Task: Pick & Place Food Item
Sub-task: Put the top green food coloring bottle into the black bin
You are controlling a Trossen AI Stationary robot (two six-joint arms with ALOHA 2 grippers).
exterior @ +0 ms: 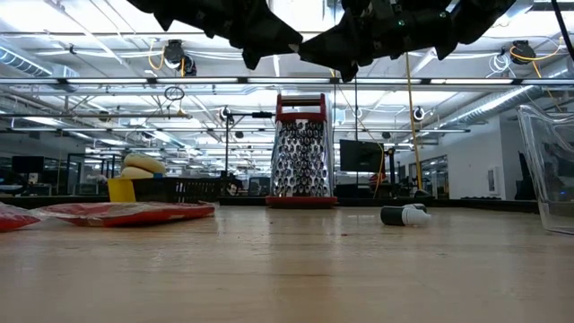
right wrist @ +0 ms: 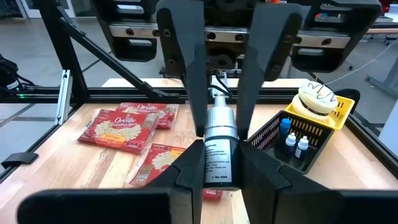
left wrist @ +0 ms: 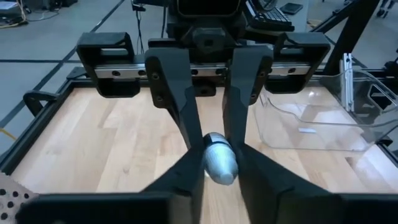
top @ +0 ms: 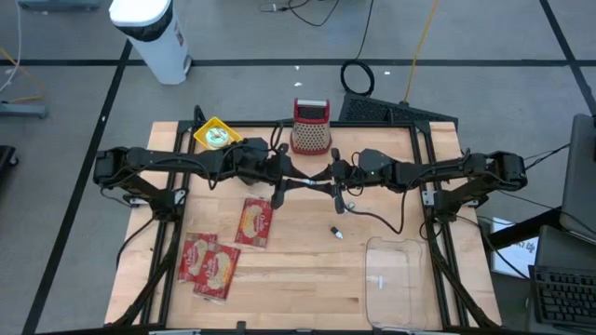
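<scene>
A silver cylinder (right wrist: 219, 149) with a printed label and a rounded end (left wrist: 219, 163) hangs high above the table's middle between both grippers. My left gripper (left wrist: 217, 177) is shut on one end and my right gripper (right wrist: 217, 171) on the other, the two facing each other tip to tip (top: 315, 180). Three red popcorn packets (top: 253, 221) (top: 209, 265) lie flat on the table's near left, untouched. In the low view only the dark gripper bodies (exterior: 260, 31) (exterior: 377, 36) show at the top. My left gripper pinches the cylinder's rounded end (left wrist: 214, 152) between its two fingers, coming in level from the table's left and lying along the cylinder. The cylinder is level and clear of the table. My right gripper pinches the cylinder's labelled end (right wrist: 217, 163) between its two fingers, level from the table's right and along its length. The cylinder's bare silver half (right wrist: 219, 121) reaches out past the fingertips into the left gripper's fingers (right wrist: 186, 81).
A clear plastic container (top: 396, 279) stands at the near right. A metal grater (top: 311, 126) with a red top stands at the far middle, a yellow basket (top: 216, 135) with small items at the far left. A small black and white piece (top: 335, 233) lies under the grippers.
</scene>
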